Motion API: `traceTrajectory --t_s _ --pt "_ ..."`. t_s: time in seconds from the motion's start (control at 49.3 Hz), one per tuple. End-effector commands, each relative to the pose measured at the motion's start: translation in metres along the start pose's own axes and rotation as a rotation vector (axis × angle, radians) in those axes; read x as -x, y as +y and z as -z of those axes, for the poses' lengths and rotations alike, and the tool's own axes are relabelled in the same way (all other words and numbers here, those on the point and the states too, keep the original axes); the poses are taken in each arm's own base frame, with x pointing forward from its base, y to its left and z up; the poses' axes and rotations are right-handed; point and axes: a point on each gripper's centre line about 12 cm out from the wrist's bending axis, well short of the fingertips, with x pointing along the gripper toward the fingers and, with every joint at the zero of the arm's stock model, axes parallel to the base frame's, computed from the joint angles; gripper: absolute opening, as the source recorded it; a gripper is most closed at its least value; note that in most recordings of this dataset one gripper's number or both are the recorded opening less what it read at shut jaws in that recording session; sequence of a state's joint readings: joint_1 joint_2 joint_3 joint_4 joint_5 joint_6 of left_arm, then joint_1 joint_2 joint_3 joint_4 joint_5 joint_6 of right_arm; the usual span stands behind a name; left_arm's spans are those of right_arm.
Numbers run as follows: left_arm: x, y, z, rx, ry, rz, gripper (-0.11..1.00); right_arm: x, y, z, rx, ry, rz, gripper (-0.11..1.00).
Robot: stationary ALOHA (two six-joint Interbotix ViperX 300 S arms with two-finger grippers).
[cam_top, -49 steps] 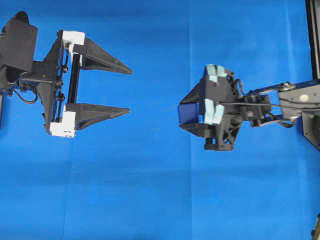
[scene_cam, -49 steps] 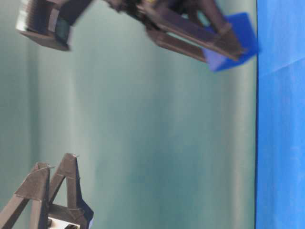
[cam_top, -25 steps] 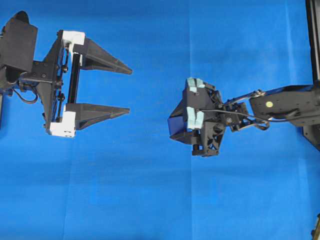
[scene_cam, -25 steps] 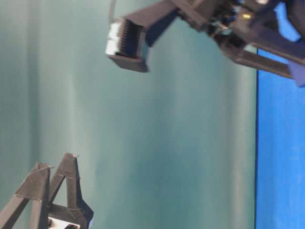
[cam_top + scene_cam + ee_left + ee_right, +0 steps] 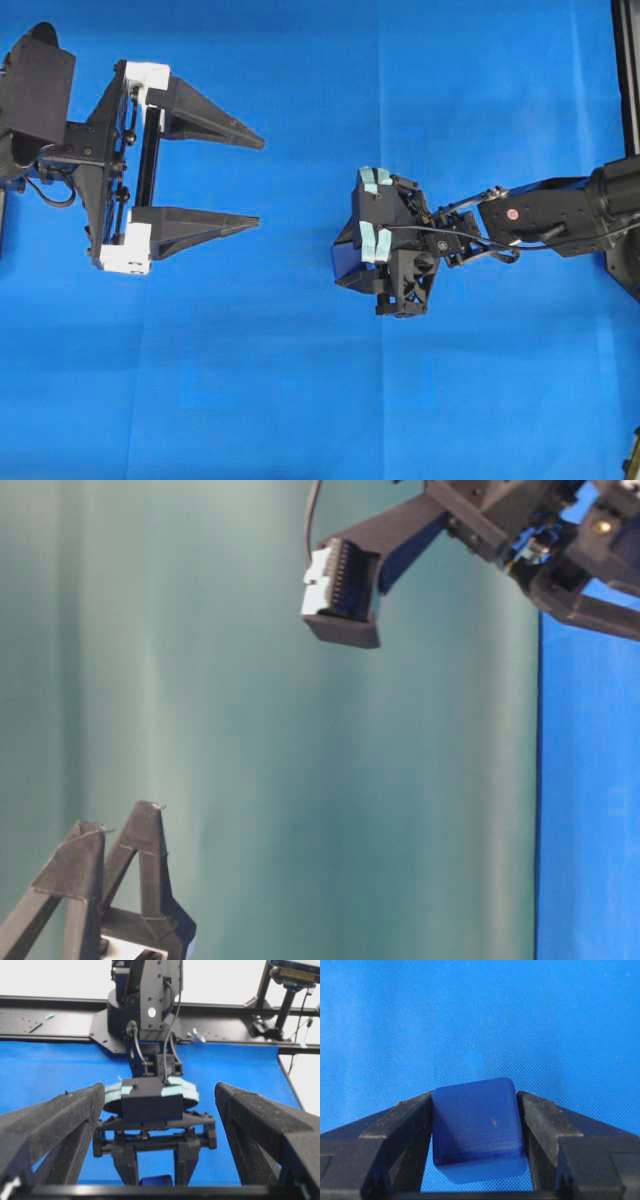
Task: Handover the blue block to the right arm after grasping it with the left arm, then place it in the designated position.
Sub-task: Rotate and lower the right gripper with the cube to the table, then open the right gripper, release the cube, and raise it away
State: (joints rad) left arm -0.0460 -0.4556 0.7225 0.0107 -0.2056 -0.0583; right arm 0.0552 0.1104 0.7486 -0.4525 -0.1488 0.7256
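In the right wrist view the blue block [image 5: 478, 1127] is seen clamped between the two black fingers [image 5: 395, 1135] of the right tool [image 5: 477, 1140], low in the frame, with bare blue cloth [image 5: 480, 1015] filling everything above it. In the overhead view the right tool [image 5: 352, 262] sits just right of centre, pointed steeply down, and the block there shows plainly as a dark blue patch at its left edge. The left tool [image 5: 255, 182] is held at the left of the frame, fingers spread wide and empty. Open cloth lies between the two tools and across the lower half of the desk [image 5: 300, 400].
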Motion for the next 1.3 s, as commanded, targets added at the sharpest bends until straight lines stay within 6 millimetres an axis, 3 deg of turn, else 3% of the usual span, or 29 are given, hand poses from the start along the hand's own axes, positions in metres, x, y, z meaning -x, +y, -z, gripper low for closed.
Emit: traceTrajectory --t_s 0.0,0.669,0.71,0.811,0.872,1.034,1.278 --pt "0.0019 -0.0002 -0.0126 -0.002 -0.04 0.001 0.93 0.0005 0.0007 -0.0063 -0.008 -0.024 -0.009 0.46" --pt "0.002 0.0004 -0.0119 -0.001 -0.038 -0.001 0.93 0.0001 -0.0051 -0.0065 -0.034 -0.025 0.004 0.46" --pt "0.002 -0.0001 -0.0119 -0.002 -0.038 0.001 0.93 0.0006 -0.0063 -0.0072 -0.044 -0.027 0.008 0.51" --pt "0.002 -0.0001 -0.0119 -0.002 -0.038 0.001 0.93 0.0004 -0.009 -0.0075 -0.065 -0.027 0.015 0.8" --pt "0.002 -0.0001 -0.0119 -0.003 -0.038 0.001 0.93 0.0007 -0.0089 -0.0079 -0.066 -0.029 0.015 0.93" --pt "0.0021 -0.0001 -0.0113 -0.003 -0.037 0.001 0.93 0.0007 -0.0088 -0.0086 -0.067 -0.031 0.015 0.87" --pt "0.002 -0.0001 -0.0119 -0.003 -0.038 0.001 0.93 0.0036 -0.0073 -0.0135 -0.063 -0.044 0.012 0.87"
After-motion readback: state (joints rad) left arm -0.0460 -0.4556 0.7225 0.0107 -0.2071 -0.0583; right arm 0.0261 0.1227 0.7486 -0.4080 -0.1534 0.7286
